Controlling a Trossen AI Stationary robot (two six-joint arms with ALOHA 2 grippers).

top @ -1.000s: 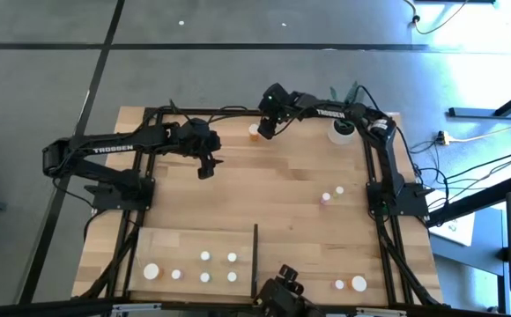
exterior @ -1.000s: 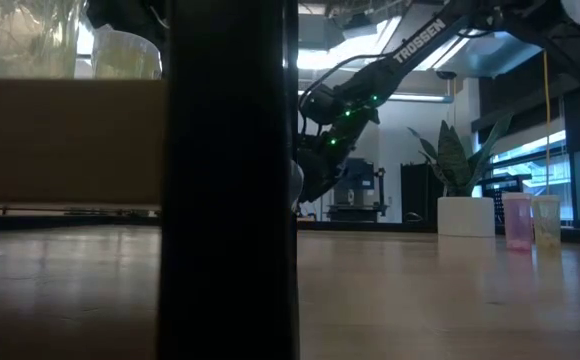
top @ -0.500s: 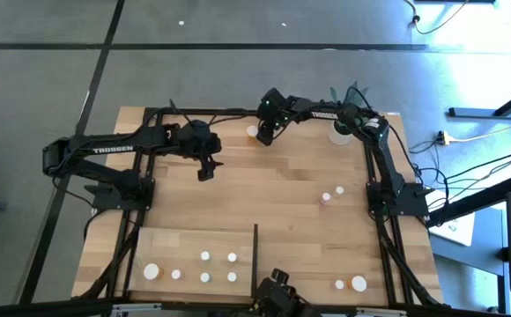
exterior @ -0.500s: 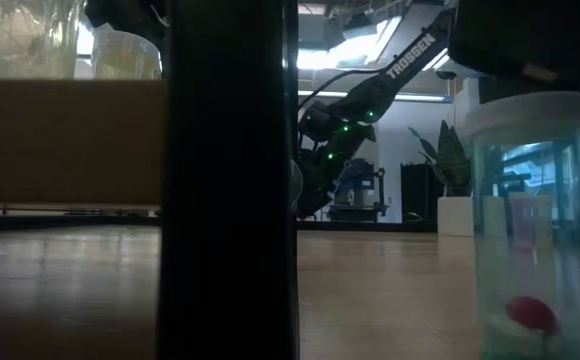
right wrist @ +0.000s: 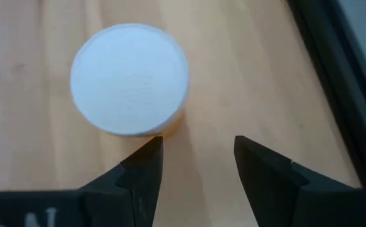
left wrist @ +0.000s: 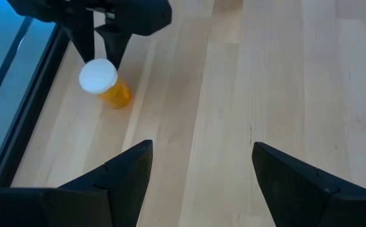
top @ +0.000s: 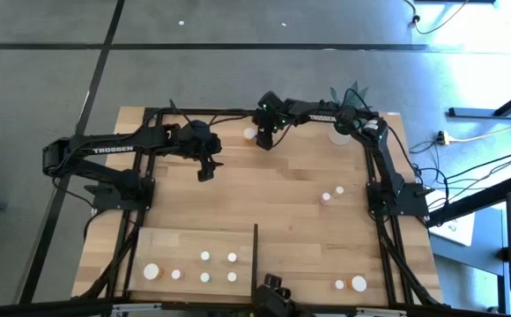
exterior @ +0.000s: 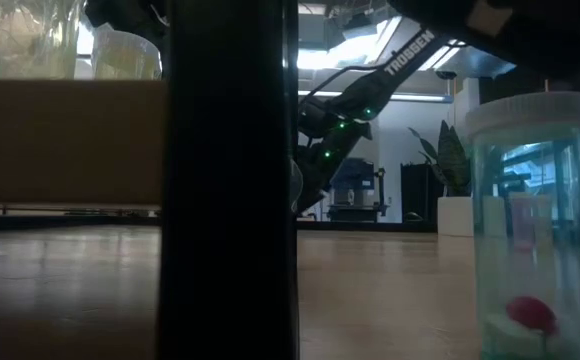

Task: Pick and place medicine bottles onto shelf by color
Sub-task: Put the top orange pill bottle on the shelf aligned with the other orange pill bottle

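In the high view the right gripper (top: 262,141) sits at upper centre of the frame, just right of an orange medicine bottle (top: 251,134) standing near the table's (top: 273,198) far edge. The right wrist view shows this bottle's white cap (right wrist: 130,79) just ahead of the jaws, offset toward one finger rather than centred in the gap; the jaws are spread apart and hold nothing, and the bottle is not between them. The left wrist view also catches the orange bottle (left wrist: 104,83) with the right gripper's fingers (left wrist: 101,44) directly over and beside its cap. The left gripper (top: 204,169) hovers left of centre over bare wood, its jaws wide apart and empty. The shelf (top: 194,239) lies at lower left of the high view, carrying six white-capped bottles. Two small bottles (top: 331,195) stand at right of centre, two more (top: 350,283) at lower right. In the low view a clear bottle (exterior: 529,225) stands close at right.
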